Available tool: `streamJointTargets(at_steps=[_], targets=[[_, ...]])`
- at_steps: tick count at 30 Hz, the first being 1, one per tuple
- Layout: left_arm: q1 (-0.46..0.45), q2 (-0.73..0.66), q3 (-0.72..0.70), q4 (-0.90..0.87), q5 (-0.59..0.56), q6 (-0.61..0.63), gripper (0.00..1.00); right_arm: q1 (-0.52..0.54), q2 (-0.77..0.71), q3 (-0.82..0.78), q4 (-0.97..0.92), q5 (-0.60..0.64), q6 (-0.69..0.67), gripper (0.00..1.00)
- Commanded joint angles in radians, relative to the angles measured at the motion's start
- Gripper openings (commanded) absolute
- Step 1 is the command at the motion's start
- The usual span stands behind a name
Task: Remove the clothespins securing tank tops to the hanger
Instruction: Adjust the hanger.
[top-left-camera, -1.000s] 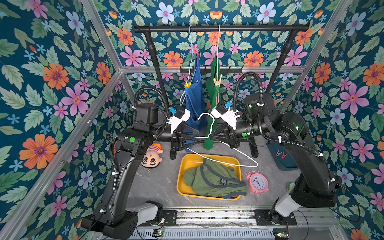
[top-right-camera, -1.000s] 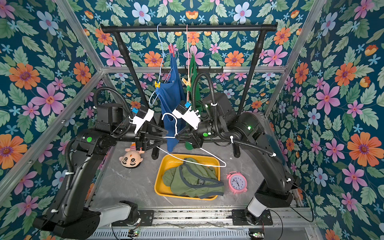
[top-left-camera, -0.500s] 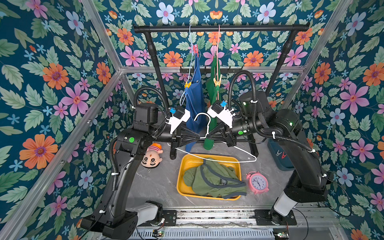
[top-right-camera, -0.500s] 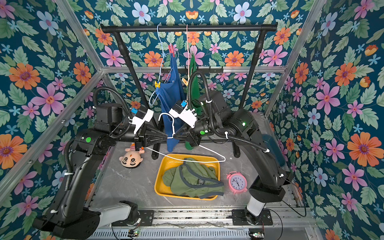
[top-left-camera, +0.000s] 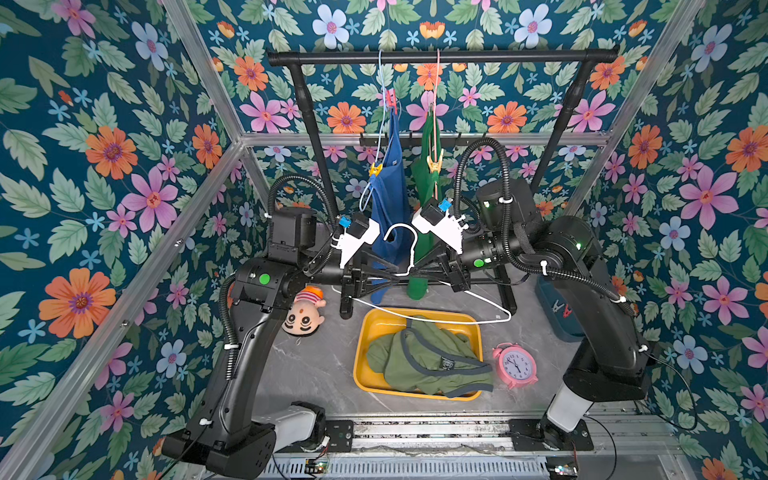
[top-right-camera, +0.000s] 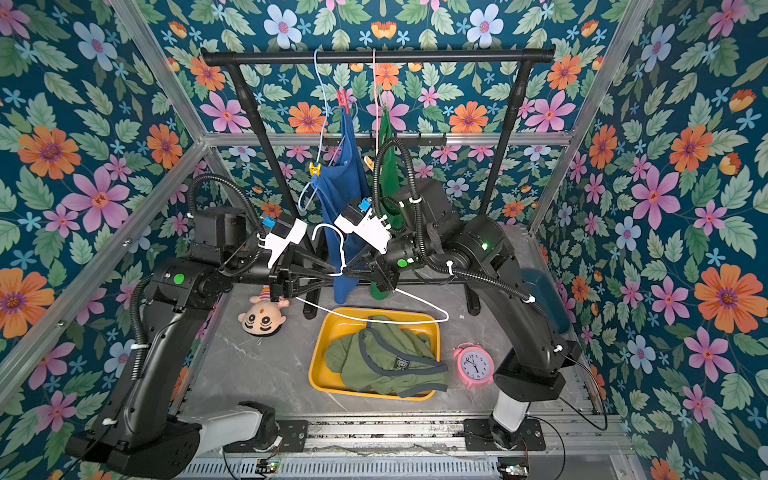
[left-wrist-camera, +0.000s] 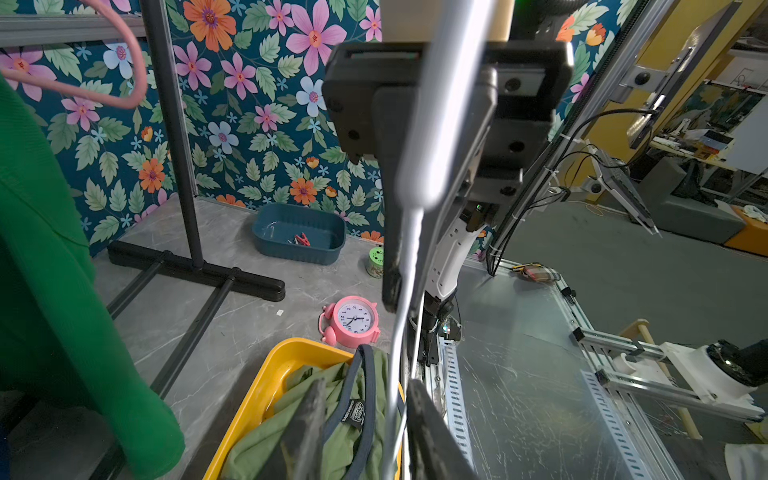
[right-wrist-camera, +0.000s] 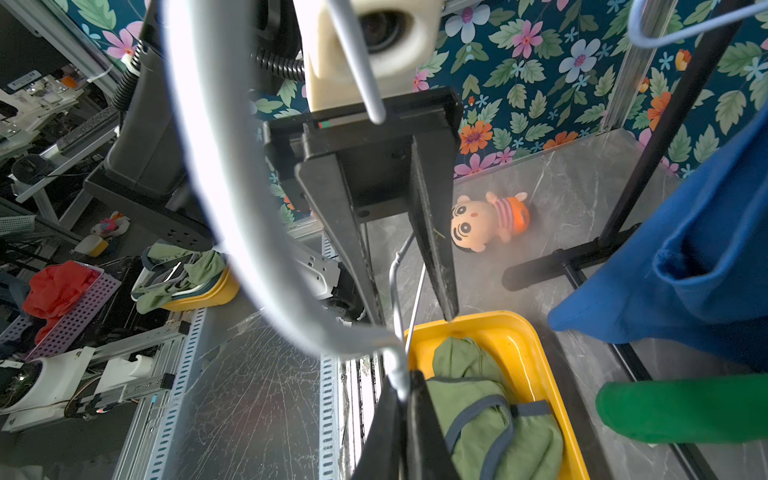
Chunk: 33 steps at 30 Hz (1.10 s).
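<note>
Hanger of white wire (top-left-camera: 401, 226), still pinched at its neck by right gripper (right-wrist-camera: 405, 399), has drifted toward nine o'clock, while left gripper (left-wrist-camera: 365, 386) stands parted around it.

The blue tank top (top-left-camera: 390, 208) hangs on a blue hanger (top-left-camera: 380, 83), pinned by a red clothespin (top-left-camera: 390, 99) at the upper strap and a yellow clothespin (top-left-camera: 375, 169) lower down. Just beside it hangs the green tank top (top-left-camera: 426, 183), with a second yellow clothespin (top-left-camera: 435, 161). The olive tank top (top-left-camera: 428, 361) lies crumpled in a yellow tray (top-left-camera: 361, 332), beneath a bare white hanger (top-left-camera: 401, 226).
</note>
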Motion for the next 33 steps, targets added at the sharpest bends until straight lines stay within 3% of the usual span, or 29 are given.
streamJointTargets(at_steps=[1,8,16,21,27,31,33], targets=[[-0.001,0.003,0.001,-0.009,0.024,0.011,0.29,0.000,0.010,0.022,0.038,-0.027,-0.024,0.00],[0.000,0.005,0.001,0.002,0.022,0.001,0.01,-0.002,0.027,0.041,0.024,-0.029,-0.030,0.00],[0.000,0.006,0.009,0.008,0.015,-0.011,0.00,-0.005,0.027,0.037,0.024,0.010,-0.028,0.00],[0.000,-0.006,0.018,-0.022,-0.013,0.021,0.00,-0.087,-0.014,0.025,0.048,0.041,0.028,0.12],[0.002,-0.010,0.051,-0.051,-0.034,0.043,0.00,-0.336,-0.265,-0.324,0.305,-0.201,0.190,0.37],[0.002,-0.007,0.073,-0.055,-0.046,0.046,0.00,-0.463,-0.379,-0.496,0.421,-0.342,0.281,0.40],[0.003,-0.007,0.081,-0.064,-0.055,0.057,0.00,-0.479,-0.428,-0.566,0.443,-0.364,0.299,0.40]])
